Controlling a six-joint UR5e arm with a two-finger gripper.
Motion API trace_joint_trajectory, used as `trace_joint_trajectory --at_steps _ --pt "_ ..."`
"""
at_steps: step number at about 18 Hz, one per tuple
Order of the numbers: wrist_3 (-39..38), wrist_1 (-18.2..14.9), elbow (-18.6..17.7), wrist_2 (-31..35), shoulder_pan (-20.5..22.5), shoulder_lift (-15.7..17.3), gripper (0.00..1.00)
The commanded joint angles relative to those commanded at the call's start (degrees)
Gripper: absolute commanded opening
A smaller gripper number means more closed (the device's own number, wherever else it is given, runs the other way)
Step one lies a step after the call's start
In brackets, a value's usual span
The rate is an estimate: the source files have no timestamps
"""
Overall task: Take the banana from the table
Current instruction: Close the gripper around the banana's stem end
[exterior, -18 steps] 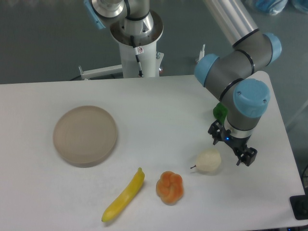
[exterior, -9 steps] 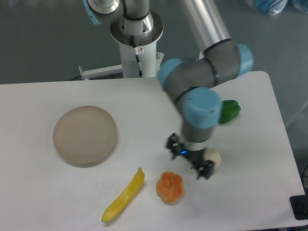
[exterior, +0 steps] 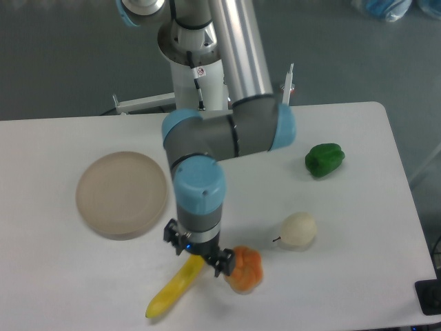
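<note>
The yellow banana (exterior: 172,292) lies slanted on the white table (exterior: 62,276) near the front edge, its upper end hidden under my gripper (exterior: 197,254). The gripper hangs directly over that upper end, fingers (exterior: 224,263) spread to either side of it. It looks open, with nothing held.
A lumpy orange fruit (exterior: 245,268) sits just right of the gripper, almost touching a finger. A pale cream round fruit (exterior: 298,230) lies further right, a green pepper (exterior: 324,159) at the back right. A round beige plate (exterior: 122,193) rests to the left.
The arm has swung left across the table, from beside the cream fruit to above the banana's upper end. The green pepper is now uncovered. No object has moved.
</note>
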Motion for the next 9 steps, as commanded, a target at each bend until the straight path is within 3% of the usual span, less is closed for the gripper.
trace_joint_trajectory --at_steps 3,8,9 --pt "-0.81 2.19 -0.09 1.41 -1.23 -2.38 1.0" --pt "-0.28 2.2 -0.09 0.62 -1.67 -3.79 1.0" --pt "-0.19 2.11 -0.17 0.8 -1.67 -3.88 0.86"
